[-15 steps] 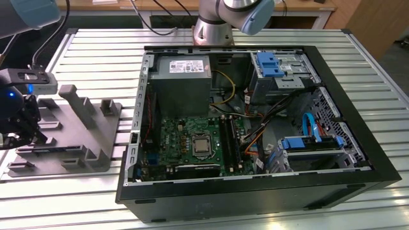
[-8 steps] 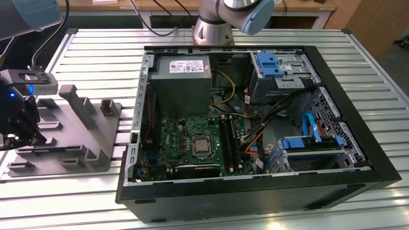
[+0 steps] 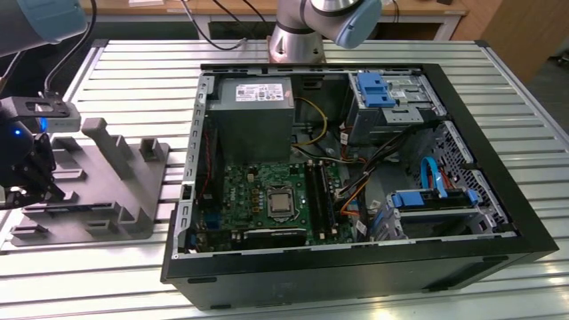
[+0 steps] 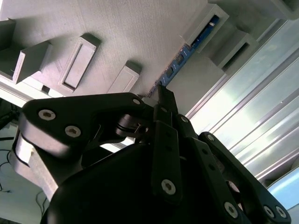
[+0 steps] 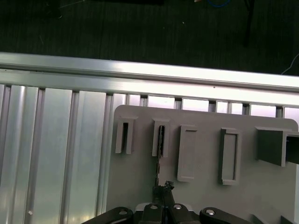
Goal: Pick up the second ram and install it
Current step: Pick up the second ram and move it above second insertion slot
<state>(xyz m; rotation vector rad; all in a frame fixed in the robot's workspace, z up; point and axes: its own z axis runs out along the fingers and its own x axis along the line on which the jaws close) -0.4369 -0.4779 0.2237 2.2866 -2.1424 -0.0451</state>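
Exterior view, 9 o'clock of computer case [image 3: 498,230]: gripper [image 3: 22,190] low over grey fixture tray [image 3: 133,183]. Second wrist view: fingers closed on end of second ram [image 4: 184,53], thin bluish board, row of small dark chips, standing on edge in tray slot.

You have one metal table [image 3: 116,67] and one open computer case [image 3: 356,267] on it. Inside the case you can count one motherboard [image 3: 253,193], one processor [image 3: 280,203], one power supply [image 3: 258,113] and two blue drive brackets [image 3: 374,87]. There is one grey tray [image 3: 146,193]. In the first wrist view, count four slotted holders [image 5: 187,151] in a row on that tray. In the second wrist view you have one memory stick [image 4: 180,58] and one gripper [image 4: 161,91].
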